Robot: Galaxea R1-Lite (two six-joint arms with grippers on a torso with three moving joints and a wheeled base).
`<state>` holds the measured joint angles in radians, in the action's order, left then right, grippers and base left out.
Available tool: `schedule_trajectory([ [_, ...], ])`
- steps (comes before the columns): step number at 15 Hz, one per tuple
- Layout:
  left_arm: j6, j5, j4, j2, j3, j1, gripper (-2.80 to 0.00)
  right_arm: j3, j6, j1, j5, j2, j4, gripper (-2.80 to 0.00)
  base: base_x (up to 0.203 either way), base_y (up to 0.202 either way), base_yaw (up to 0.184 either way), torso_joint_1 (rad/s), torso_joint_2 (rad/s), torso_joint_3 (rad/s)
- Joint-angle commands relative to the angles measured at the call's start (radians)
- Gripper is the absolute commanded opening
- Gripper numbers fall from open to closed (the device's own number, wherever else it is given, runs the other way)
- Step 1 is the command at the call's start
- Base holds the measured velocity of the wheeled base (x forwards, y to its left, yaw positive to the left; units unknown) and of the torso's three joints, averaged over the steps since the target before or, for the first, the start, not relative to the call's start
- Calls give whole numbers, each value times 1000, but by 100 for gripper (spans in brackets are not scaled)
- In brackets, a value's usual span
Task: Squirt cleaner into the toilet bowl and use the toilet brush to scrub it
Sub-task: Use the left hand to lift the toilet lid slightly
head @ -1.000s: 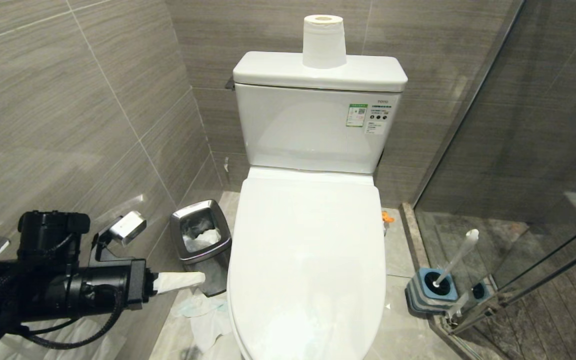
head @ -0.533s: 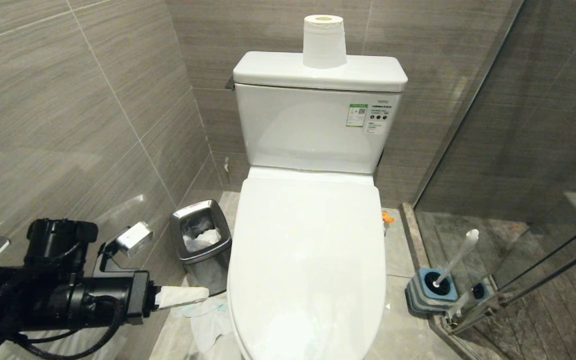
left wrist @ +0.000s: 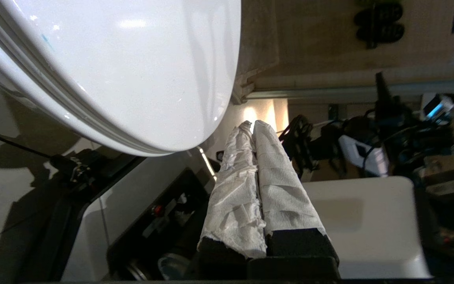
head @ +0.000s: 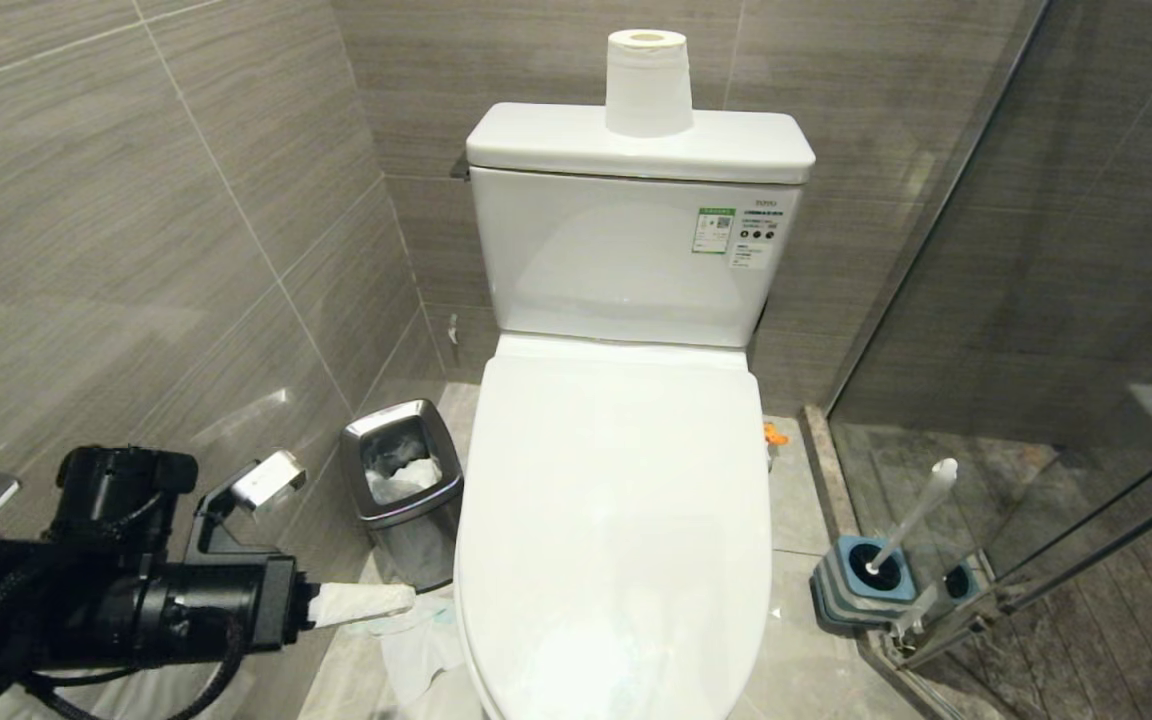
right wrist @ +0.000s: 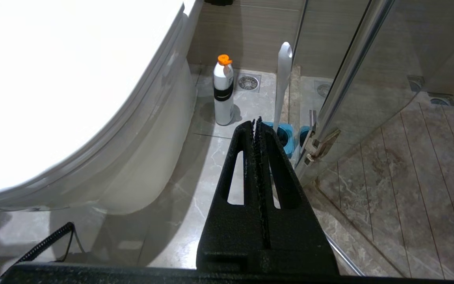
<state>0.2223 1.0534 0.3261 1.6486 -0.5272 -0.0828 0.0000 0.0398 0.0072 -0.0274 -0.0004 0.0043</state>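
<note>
The toilet bowl is hidden under its shut white lid (head: 616,520), whose rim shows in the upper left of the left wrist view (left wrist: 112,79). My left gripper (head: 408,598) is low beside the lid's left edge, pointing toward it. Its fingers, wrapped in white paper (left wrist: 235,189), are shut with nothing between them. The toilet brush (head: 921,510) leans in its blue holder (head: 861,585) on the floor to the right, its white handle (right wrist: 283,79) up. The cleaner, a white bottle with an orange cap (right wrist: 224,90), stands by the toilet's right side. My right gripper (right wrist: 255,120) hangs shut above the floor there.
A steel waste bin (head: 401,480) holding paper stands left of the toilet, with crumpled paper on the floor (head: 416,640) in front of it. A toilet roll (head: 648,85) sits on the tank. A glass shower partition (head: 1036,400) bounds the right; a tiled wall is close on the left.
My left gripper has sunk lower beside the lid's left edge, still shut. Nothing else has moved.
</note>
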Motion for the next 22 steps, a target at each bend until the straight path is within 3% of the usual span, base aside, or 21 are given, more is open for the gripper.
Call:
schedule_trajectory([
  [1,-98,-3,-4,50,1,8,-280,2,0,0,0,0,0,-280,0,0,0,0,0,0],
  [2,-125,-26,-5,63,0,10,-280,2,0,0,0,0,0,-280,0,0,0,0,0,0],
  [5,-128,-34,-7,86,-6,9,-280,2,0,0,0,0,0,-280,0,0,0,0,0,0],
  [9,-124,-39,-12,125,-25,-53,-280,2,0,0,0,0,0,-280,0,0,0,0,0,0],
  [22,-116,-43,47,298,-65,-21,-280,2,0,0,0,0,0,-280,0,0,0,0,0,0],
])
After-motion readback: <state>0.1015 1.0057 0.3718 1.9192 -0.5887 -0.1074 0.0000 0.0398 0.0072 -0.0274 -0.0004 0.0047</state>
